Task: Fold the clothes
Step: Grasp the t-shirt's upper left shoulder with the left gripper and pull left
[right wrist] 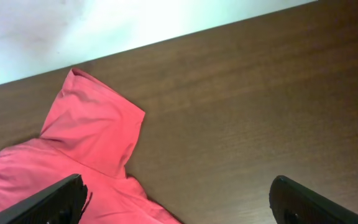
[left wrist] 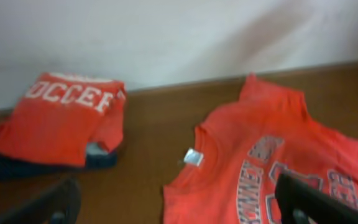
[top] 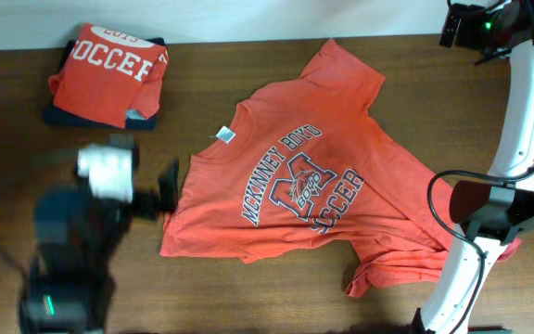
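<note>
- Orange-red cotton, soft and floppy: that is the short-sleeved T-shirt with navy-and-white letters (top: 323, 176). It lies spread out, face up, on the brown wooden table (top: 276, 301). Its small white neck tag (top: 223, 135) shows at the collar.
- Well apart from the tag, on the side away from those letters, a second orange-red T-shirt with white letters (top: 109, 70) sits folded on a dark blue cloth (top: 58, 116).
- My left gripper (left wrist: 179, 202) is wide open and holds nothing. It hangs near the tag, by the shirt's edge.
- My right gripper (right wrist: 179, 202) is wide open too, with nothing in it. It is well apart from the tag, over bare wood beside a sleeve (right wrist: 92, 124).
- I think the spread shirt is light and thin. It will sag and may slide on the smooth wood, but it will not break.
- I would pinch an edge, not the middle: one sleeve seam on each side of the tag, so it lifts evenly.
</note>
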Tool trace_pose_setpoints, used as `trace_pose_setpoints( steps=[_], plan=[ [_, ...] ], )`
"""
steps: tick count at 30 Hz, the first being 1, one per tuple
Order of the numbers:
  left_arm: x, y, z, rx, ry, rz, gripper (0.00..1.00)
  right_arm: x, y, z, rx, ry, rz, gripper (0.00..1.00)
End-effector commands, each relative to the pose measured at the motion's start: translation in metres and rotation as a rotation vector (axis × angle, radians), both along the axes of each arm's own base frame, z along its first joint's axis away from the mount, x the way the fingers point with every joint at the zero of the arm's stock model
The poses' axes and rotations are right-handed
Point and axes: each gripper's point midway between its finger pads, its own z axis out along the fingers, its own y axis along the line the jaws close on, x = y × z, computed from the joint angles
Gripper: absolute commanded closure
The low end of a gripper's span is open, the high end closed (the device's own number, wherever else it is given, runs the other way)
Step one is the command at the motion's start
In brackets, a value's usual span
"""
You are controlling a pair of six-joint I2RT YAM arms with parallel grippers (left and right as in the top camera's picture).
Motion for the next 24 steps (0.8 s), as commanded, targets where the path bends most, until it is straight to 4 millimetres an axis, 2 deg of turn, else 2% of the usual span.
trace_pose_setpoints(
  steps=[1,4,7,9,11,12,14,15,16,20,24],
  plan=[
    [0.046,-0.021,0.006,0.096,0.125,-0.109,0.01,0.0,-0.003,-0.005,0.002,0.012,-0.01,0.02],
    [0.09,-0.039,-0.004,0.167,0.255,-0.149,0.01,0.0,-0.003,-0.005,0.002,0.012,-0.01,0.01],
    [0.133,-0.06,-0.027,0.192,0.346,-0.182,0.01,0.0,-0.003,-0.005,0.002,0.012,-0.01,0.01],
    [0.16,-0.076,-0.054,0.201,0.394,-0.207,0.01,0.0,-0.003,-0.005,0.002,0.012,-0.01,0.01],
    [0.179,-0.087,-0.082,0.208,0.428,-0.224,0.01,0.0,-0.003,-0.005,0.002,0.012,-0.01,0.01],
    [0.197,-0.1,-0.118,0.212,0.457,-0.243,0.01,0.0,-0.003,-0.005,0.002,0.012,-0.01,0.02],
    [0.204,-0.107,-0.152,0.219,0.508,-0.257,0.01,0.0,-0.003,-0.005,0.002,0.012,-0.01,0.01],
    [0.212,-0.119,-0.18,0.203,0.525,-0.29,0.01,0.0,-0.003,-0.005,0.002,0.012,-0.01,0.01],
    [0.215,-0.128,-0.195,0.187,0.536,-0.321,0.01,0.0,-0.003,-0.005,0.002,0.012,-0.01,0.01],
    [0.221,-0.157,-0.219,0.102,0.523,-0.438,0.01,0.0,-0.003,-0.005,0.002,0.012,-0.01,0.01],
    [0.231,-0.171,-0.227,0.075,0.473,-0.478,0.01,0.0,-0.003,-0.005,0.002,0.012,-0.01,0.01]
  ],
)
